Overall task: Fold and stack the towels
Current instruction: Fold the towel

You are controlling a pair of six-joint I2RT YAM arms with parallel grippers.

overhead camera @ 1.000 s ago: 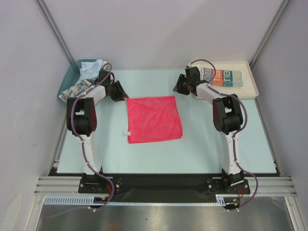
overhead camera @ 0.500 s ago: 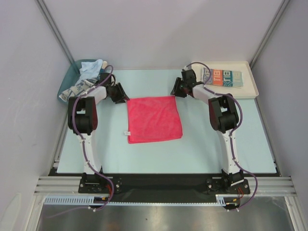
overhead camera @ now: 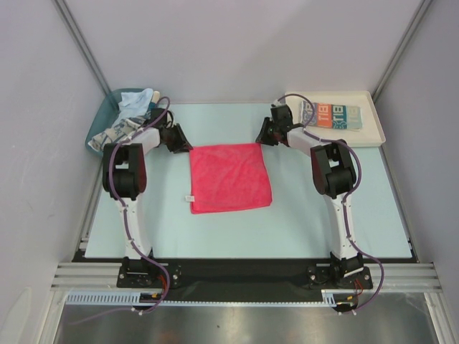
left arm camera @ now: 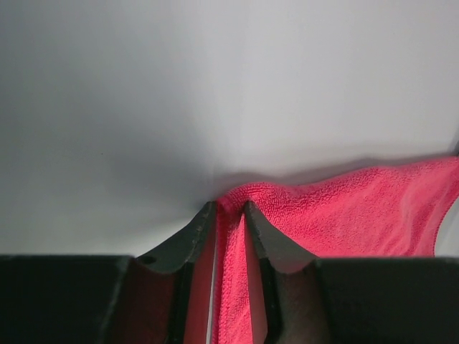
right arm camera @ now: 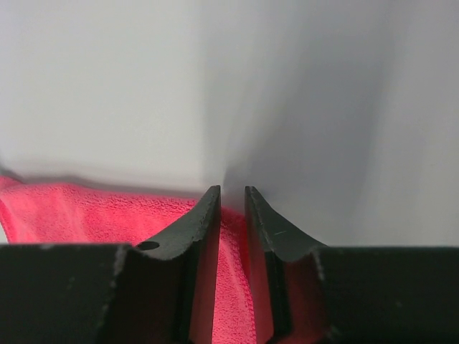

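A teal bin point(overhead camera: 100, 118) is located at the far left corner of the pale blue table point(overhead camera: 301, 222). A white tray point(overhead camera: 371, 123) is positioned at the far right corner.

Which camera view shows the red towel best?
The top external view: the whole red towel lies flat. The wrist views show only one corner each, at the left pincer and the right pincer.
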